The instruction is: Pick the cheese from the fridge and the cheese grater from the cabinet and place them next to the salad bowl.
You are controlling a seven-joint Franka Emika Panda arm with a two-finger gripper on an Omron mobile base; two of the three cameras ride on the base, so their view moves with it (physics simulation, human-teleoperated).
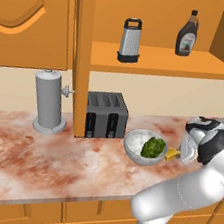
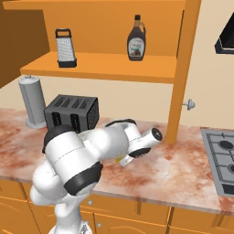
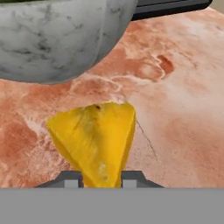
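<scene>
Cheese: yellow wedge clamped between gripper fingertips, low over marbled counter, just beside salad bowl. Step in hand: setting down first item. Next, likely: release, lift clear, reach up to cheese grater on cabinet shelf, near syrup bottle.

Yellow cheese wedge sits clamped in the hand, just beside the salad bowl. The silver cheese grater stands upright on the cabinet shelf, well above the hand.
</scene>
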